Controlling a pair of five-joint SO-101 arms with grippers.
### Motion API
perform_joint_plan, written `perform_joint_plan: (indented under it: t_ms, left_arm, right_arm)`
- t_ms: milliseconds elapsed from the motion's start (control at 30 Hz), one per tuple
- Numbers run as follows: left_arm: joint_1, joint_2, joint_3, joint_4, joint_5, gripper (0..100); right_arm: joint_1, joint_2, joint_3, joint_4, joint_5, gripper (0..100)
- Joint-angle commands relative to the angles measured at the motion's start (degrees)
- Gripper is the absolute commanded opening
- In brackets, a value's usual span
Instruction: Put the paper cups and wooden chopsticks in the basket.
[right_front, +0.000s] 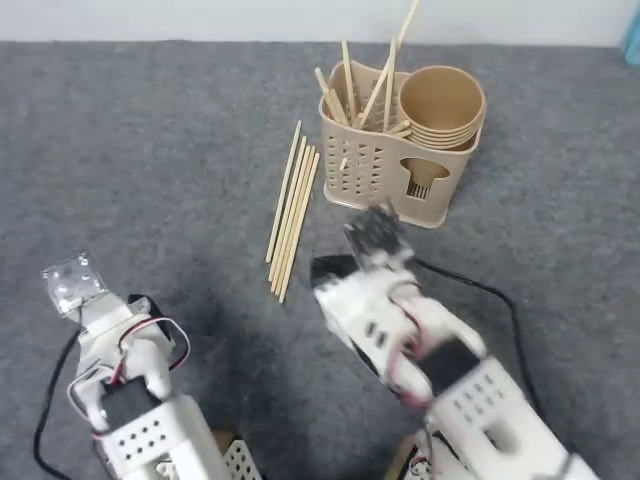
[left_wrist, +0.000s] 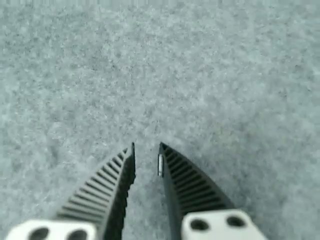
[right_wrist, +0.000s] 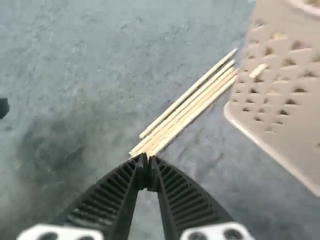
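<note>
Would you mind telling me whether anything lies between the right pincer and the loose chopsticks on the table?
Nothing visible does: the right pincer sits at the near ends of the loose chopsticks, with only grey mat between.

You have soft, even light from above on the whole carpet (right_front: 150, 150). In the high view the shadows are weak: a faint one at the foot of the basket (right_front: 385, 165), darker ones under the arms. The right arm (right_front: 400, 320) looks smeared there, while the left arm (right_front: 130, 370) is crisp. In the right wrist view a dim patch lies on the carpet, and the basket is out of focus.
</note>
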Motion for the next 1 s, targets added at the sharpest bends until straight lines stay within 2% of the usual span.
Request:
perform_joint_plan:
  t_ms: [0, 167, 267, 367, 600, 867, 967]
  left_arm:
    - [0.53, -9.32, 1.19, 4.13, -0.44, 7]
    - [0.53, -12.48, 1.89, 5.80, -0.44, 7]
    - [0.53, -12.40, 1.80, 5.71, -0.44, 7]
    - [0.53, -12.40, 1.80, 5.71, -0.44, 7]
    - [0.62, -12.40, 1.80, 5.71, -0.44, 7]
    - [0.62, -12.40, 1.80, 5.71, -0.44, 7]
    - [0.62, -12.40, 1.80, 5.71, -0.44, 7]
  right_arm:
    - [-1.10, 15.87, -6.07, -11.82, -3.60, 1.9]
    - [-1.19, 34.51, -11.87, -22.81, -9.49, 12.1]
    - [-0.04, 45.32, -18.73, -23.08, -15.21, 11.7]
    - [0.84, 54.55, -25.93, -20.88, -19.96, 9.8]
    - [3.30, 69.41, -40.35, -11.91, -23.56, 9.5]
    - [3.47, 75.30, -47.12, -6.46, -23.65, 9.3]
    - [3.38, 75.38, -47.21, -6.02, -23.56, 3.9]
